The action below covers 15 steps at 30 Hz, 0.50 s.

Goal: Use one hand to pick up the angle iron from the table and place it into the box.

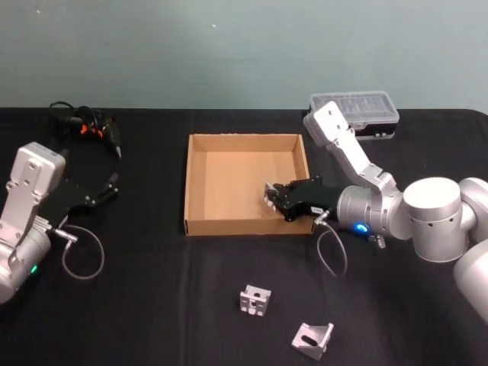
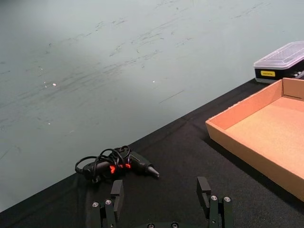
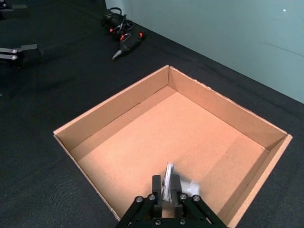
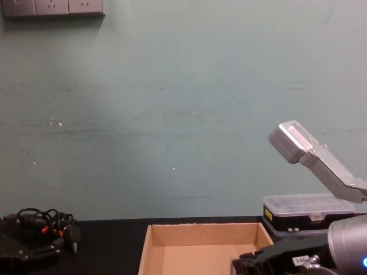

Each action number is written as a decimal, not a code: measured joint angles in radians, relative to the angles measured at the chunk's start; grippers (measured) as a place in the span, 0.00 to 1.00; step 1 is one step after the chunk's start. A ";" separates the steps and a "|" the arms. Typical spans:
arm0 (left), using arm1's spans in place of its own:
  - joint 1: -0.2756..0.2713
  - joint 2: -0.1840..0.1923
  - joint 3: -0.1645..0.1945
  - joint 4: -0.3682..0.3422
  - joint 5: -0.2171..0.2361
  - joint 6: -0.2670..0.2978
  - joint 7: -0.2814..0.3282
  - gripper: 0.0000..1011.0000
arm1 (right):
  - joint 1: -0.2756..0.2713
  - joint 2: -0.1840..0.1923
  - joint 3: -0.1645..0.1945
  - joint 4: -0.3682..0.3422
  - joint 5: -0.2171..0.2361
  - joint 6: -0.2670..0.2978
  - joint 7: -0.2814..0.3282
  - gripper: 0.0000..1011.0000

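The tan cardboard box [image 1: 229, 179] lies open on the black table [image 1: 152, 305]. My right gripper [image 1: 272, 197] hangs inside its near right corner, shut on a silvery angle iron [image 1: 268, 190]. In the right wrist view the fingers [image 3: 156, 185] pinch the angle iron [image 3: 168, 175] just above the box floor [image 3: 190, 128]. Two more angle irons [image 1: 255, 300] [image 1: 312, 338] lie on the table in front of the box. My left gripper [image 1: 110, 187] is parked at the far left, open, with nothing between its fingers [image 2: 116, 190].
A black case with a clear lid [image 1: 358, 114] stands behind the right arm. A black corded tool with orange parts [image 1: 88, 126] lies at the back left. From the chest view the box [image 4: 200, 243] and case [image 4: 304, 215] sit ahead.
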 joint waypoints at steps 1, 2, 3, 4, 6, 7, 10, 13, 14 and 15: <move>0.000 0.000 0.000 0.000 0.000 0.000 0.000 1.00 | -0.002 0.000 0.002 -0.002 -0.001 0.000 0.000 0.14; 0.000 0.000 0.000 0.000 0.000 0.000 0.000 1.00 | -0.004 0.001 0.004 -0.005 -0.002 -0.001 0.000 0.16; 0.000 0.000 0.000 0.000 0.000 0.000 0.000 1.00 | -0.009 0.002 0.009 -0.011 -0.003 -0.004 0.000 0.21; 0.000 0.000 0.000 0.000 0.000 0.000 0.000 1.00 | -0.011 0.003 0.012 -0.016 -0.004 -0.005 -0.001 0.23; 0.000 0.000 0.000 0.000 0.000 0.000 0.000 1.00 | -0.021 0.009 0.023 -0.034 -0.005 -0.010 -0.003 0.28; 0.000 0.000 0.000 0.000 0.000 0.000 0.000 1.00 | -0.025 0.011 0.027 -0.042 -0.004 -0.012 -0.005 0.32; 0.000 0.000 0.000 0.000 0.000 0.000 0.000 1.00 | -0.044 0.025 0.046 -0.086 0.000 -0.016 -0.009 0.38; 0.000 0.000 0.000 0.000 0.000 0.000 0.000 1.00 | -0.073 0.047 0.070 -0.148 0.010 -0.016 -0.016 0.52; 0.000 0.000 0.000 0.000 0.000 0.000 0.000 1.00 | -0.083 0.053 0.077 -0.167 0.014 -0.016 -0.019 0.54; 0.000 0.000 0.000 0.000 0.000 0.000 0.000 1.00 | -0.094 0.060 0.085 -0.187 0.018 -0.016 -0.023 0.58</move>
